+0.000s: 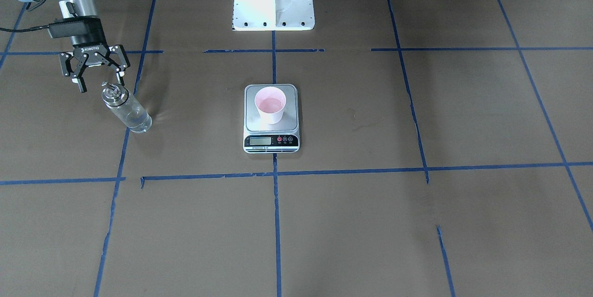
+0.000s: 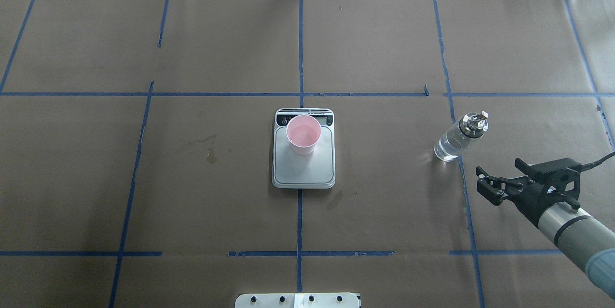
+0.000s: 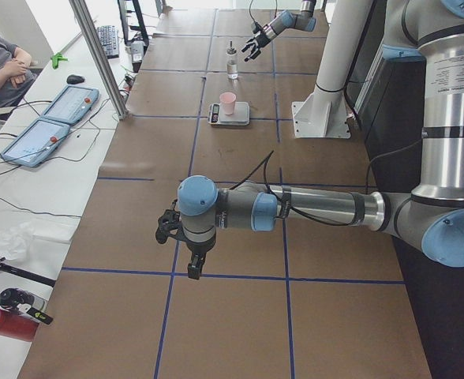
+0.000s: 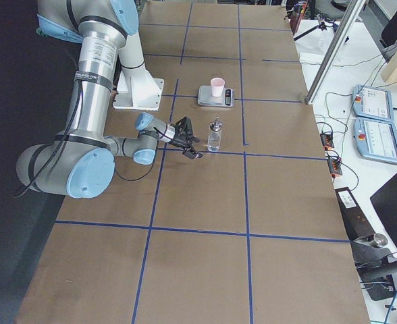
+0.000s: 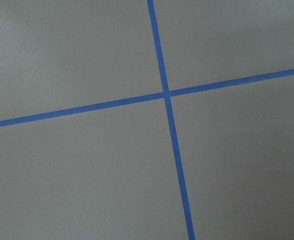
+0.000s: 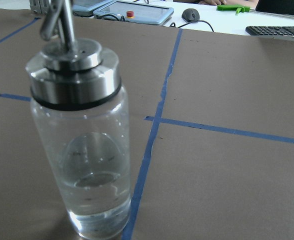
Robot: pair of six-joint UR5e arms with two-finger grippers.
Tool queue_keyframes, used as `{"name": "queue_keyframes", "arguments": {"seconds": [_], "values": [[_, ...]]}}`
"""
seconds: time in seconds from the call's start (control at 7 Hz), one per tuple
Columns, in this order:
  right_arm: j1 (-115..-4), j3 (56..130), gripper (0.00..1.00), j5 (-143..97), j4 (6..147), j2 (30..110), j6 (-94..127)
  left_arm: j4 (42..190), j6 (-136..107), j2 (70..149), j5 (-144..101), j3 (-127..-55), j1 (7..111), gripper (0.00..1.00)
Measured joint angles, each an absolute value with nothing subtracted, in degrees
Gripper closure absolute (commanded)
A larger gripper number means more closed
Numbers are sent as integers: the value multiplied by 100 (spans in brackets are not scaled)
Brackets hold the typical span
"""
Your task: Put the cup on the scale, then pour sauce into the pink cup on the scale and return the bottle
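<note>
The pink cup (image 1: 270, 104) stands upright on the far half of the scale (image 1: 289, 124) at the table's middle; they also show in the overhead view as cup (image 2: 303, 134) and scale (image 2: 307, 173). Its inside looks glossy, as if it holds liquid. The clear bottle (image 1: 126, 108) with a silver cap stands upright on the table on my right side, also in the overhead view (image 2: 460, 137), partly filled with clear liquid (image 6: 94, 195). My right gripper (image 1: 99, 77) is open and empty, just behind the bottle and apart from it (image 2: 483, 183). My left gripper (image 3: 181, 245) hovers over bare table far from the scale; it is open and empty.
The robot's white base (image 1: 273, 0) stands behind the scale. Blue tape lines (image 5: 167, 95) cross the brown table. A small wet stain (image 2: 210, 154) lies left of the scale. A seated operator (image 3: 3, 67) and tablets (image 3: 54, 118) are beyond the table's far edge.
</note>
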State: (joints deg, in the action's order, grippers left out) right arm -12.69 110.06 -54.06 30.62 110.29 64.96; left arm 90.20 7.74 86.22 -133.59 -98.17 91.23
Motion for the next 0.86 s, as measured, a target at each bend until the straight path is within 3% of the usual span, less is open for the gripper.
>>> {"name": "queue_keyframes", "arguments": {"seconds": [0.29, 0.57, 0.86], "values": [[-2489, 11043, 0, -6935, 3061, 11026, 5638, 9018, 775, 8622, -13361, -9823, 9123, 0], [-4617, 10951, 0, -9319, 3320, 10966, 4207, 9018, 781, 8622, -13362, -9826, 9123, 0], [-6660, 10858, 0, -11312, 4564, 10689, 2687, 9018, 788, 8621, -13360, -9832, 9123, 0]]}}
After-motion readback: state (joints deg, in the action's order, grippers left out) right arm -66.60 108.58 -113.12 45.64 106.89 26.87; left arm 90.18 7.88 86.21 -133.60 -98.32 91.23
